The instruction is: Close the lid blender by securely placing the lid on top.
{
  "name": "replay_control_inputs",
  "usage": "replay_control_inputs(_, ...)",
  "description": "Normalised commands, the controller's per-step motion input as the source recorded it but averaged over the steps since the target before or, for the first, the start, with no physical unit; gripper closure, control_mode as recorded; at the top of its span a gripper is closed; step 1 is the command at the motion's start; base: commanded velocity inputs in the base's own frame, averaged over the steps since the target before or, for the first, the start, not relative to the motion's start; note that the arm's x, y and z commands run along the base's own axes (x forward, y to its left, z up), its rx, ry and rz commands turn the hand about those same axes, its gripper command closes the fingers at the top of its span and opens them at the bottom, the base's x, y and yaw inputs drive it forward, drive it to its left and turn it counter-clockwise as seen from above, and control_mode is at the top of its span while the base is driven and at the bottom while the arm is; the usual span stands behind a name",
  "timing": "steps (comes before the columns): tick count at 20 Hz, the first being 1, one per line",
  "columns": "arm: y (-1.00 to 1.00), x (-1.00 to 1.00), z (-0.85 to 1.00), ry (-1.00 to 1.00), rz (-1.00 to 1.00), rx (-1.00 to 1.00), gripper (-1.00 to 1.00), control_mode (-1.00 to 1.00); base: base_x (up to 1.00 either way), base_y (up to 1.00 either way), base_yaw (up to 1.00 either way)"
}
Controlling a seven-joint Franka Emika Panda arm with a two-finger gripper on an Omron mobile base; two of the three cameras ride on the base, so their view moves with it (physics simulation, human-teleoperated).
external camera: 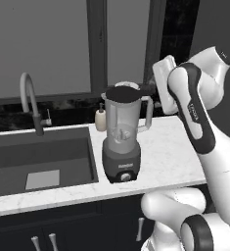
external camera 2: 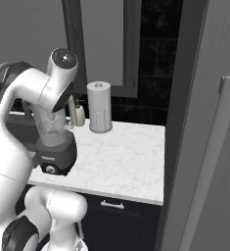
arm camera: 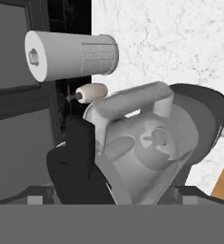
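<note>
Marble counter (external camera: 170, 152), lid (external camera: 123, 93) on blender (external camera: 121, 142)

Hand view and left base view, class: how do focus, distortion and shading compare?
Hand view: rolled sideways, the blender looms large and foreshortened, the lid a dark featureless mass. Left base view: evenly sharp, flat lighting, jar translucent, no glare on the counter.

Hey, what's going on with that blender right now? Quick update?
End effector open beside the jar's top. Flat round black lid on the tall translucent grey blender, whether fully seated unclear. Nothing in the way.
</note>
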Motion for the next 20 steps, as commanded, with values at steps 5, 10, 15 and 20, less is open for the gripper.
replay_control_inputs(5,0.80,-1.00,-0.25,-0.09,0.02,-0.43,-1.00,-1.00,0.00,0.00,0.00)
replay_control_inputs(10,1.00,-0.76,-0.94,0.12,0.04,-0.62,-1.00,-1.00,0.00,0.00,0.00)
replay_control_inputs(15,0.90,-0.07,-0.79,0.26,0.00,-0.24,-1.00,-1.00,0.00,0.00,0.00)
replay_control_inputs(20,0.00,0.00,0.00,0.04,0.00,0.02,-1.00,-1.00,0.00,0.00,0.00)
